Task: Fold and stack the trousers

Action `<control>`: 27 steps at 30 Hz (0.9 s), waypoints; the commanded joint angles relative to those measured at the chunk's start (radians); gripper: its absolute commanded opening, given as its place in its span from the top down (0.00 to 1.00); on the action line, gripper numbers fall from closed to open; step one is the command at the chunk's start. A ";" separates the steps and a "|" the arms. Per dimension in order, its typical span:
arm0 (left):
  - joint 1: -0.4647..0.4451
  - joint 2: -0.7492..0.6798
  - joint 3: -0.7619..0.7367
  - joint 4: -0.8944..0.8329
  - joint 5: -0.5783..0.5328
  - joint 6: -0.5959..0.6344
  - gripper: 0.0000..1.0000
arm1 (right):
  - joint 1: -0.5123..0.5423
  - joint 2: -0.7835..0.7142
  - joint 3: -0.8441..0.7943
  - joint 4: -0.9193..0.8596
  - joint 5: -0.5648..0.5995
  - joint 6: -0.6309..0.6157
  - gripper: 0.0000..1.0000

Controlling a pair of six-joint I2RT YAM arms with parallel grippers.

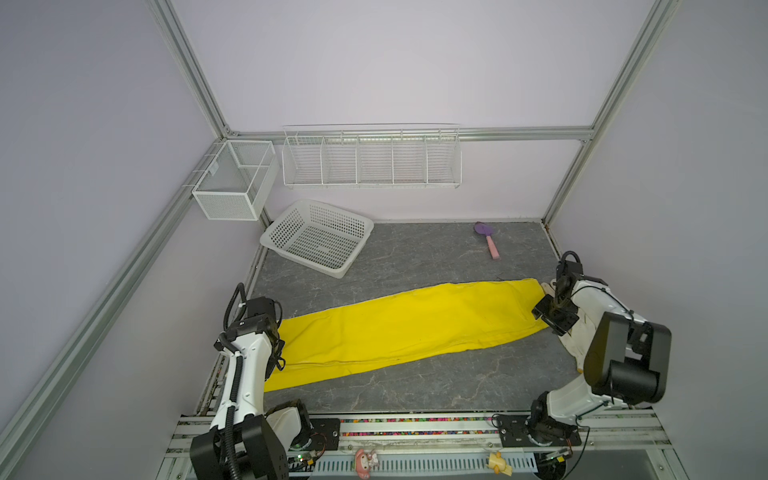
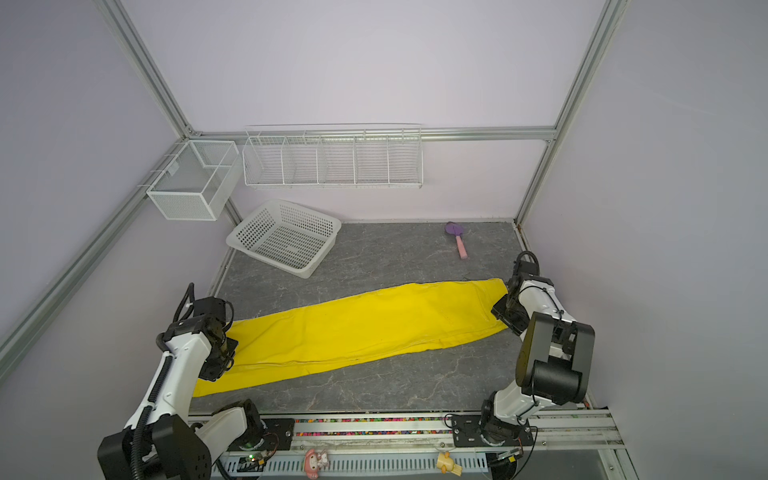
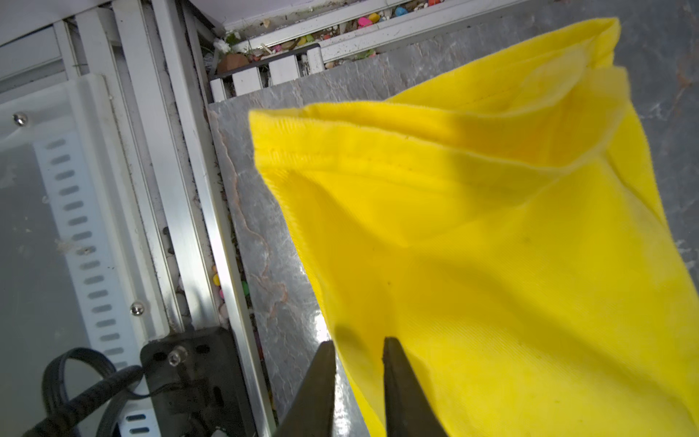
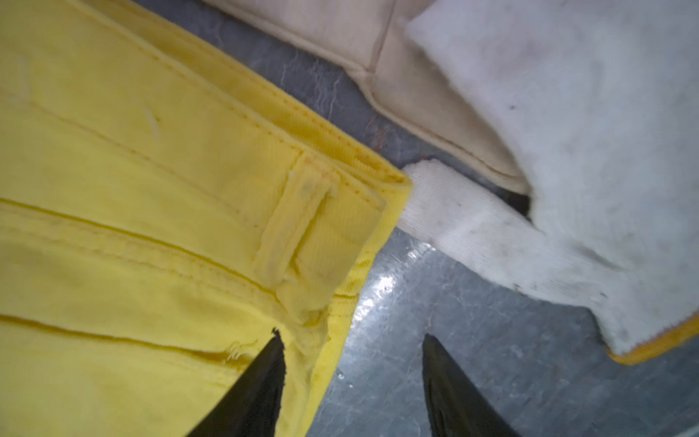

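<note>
The yellow trousers lie flat in a long band slanting across the grey table, cuffs at the near left and waistband at the far right. My left gripper hangs low over the cuff end. In the left wrist view its jaws stand slightly apart, open, with the trousers' side edge running between them. My right gripper sits at the waistband corner. It is open wide in the right wrist view, one finger over the trousers and the other over bare table.
Cream and white work gloves lie just past the waistband under my right arm. A white plastic basket leans at the back left. A purple and pink scoop lies at the back right. A wire rack and a mesh box hang on the walls.
</note>
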 commanded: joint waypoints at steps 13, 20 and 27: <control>-0.001 -0.040 -0.007 0.094 0.212 0.029 0.58 | 0.177 0.006 0.068 0.057 -0.147 -0.011 0.35; -0.002 0.066 -0.097 0.223 0.215 0.056 0.54 | 0.185 0.103 -0.020 0.112 -0.076 -0.046 0.35; 0.005 0.249 -0.057 0.306 0.169 0.160 0.37 | 0.166 0.145 -0.060 0.083 0.012 -0.066 0.35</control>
